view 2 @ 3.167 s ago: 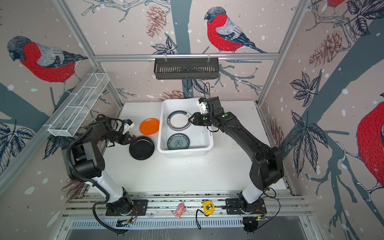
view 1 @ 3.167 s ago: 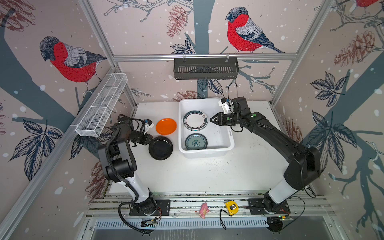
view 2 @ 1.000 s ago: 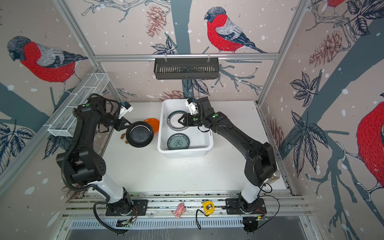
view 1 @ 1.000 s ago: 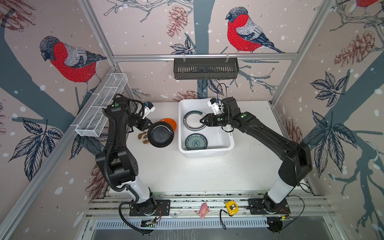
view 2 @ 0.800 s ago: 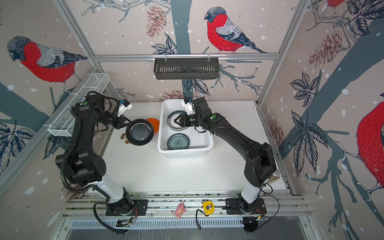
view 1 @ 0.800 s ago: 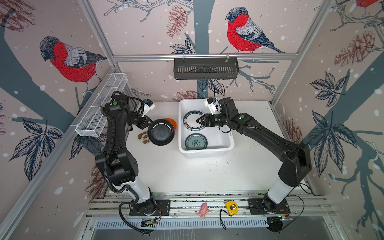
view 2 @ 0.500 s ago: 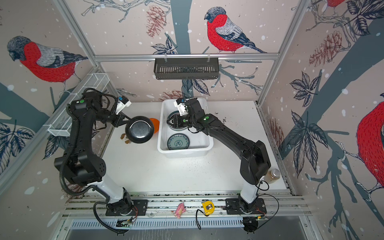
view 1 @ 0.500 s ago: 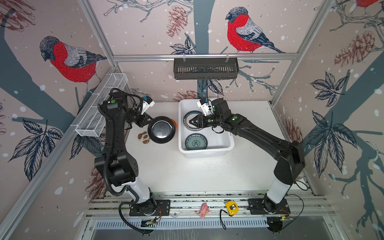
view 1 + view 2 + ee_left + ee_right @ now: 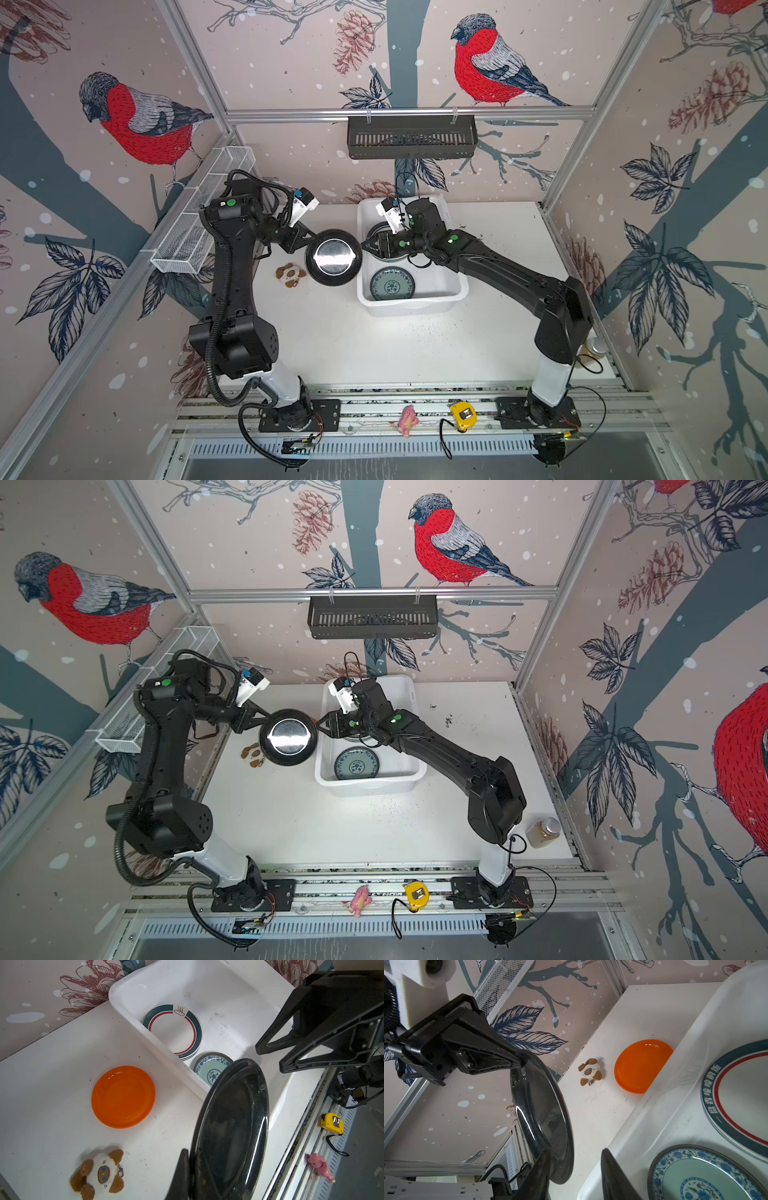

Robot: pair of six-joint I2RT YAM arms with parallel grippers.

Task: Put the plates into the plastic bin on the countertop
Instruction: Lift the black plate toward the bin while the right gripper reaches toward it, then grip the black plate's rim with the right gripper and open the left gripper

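Note:
My left gripper (image 9: 309, 245) (image 9: 193, 1155) is shut on the rim of the black plate (image 9: 332, 257) (image 9: 288, 737) (image 9: 232, 1122) and holds it in the air just left of the plastic bin (image 9: 415, 309) (image 9: 124, 985). Reaching across the bin, my right gripper (image 9: 365, 245) (image 9: 576, 1153) is open, with the black plate's (image 9: 542, 1109) opposite rim just beyond its fingertips. In the bin lie a teal floral plate (image 9: 392, 284) (image 9: 695, 1178) and a stack of white plates with a dark band (image 9: 172, 1028) (image 9: 737, 1095). The orange plate (image 9: 123, 1096) (image 9: 641, 1066) rests on the countertop (image 9: 374, 353) beside the bin.
A small brown and white plush toy (image 9: 290, 274) (image 9: 99, 1172) lies on the countertop left of the held plate. A white wire-mesh tray (image 9: 199, 220) hangs on the left wall, a black slotted basket (image 9: 411, 137) on the back rail. A jar (image 9: 542, 831) stands at the front right corner.
My left gripper has lifted the black plate off the countertop and carried it toward the bin. My right gripper has moved left across the bin to the plate's rim.

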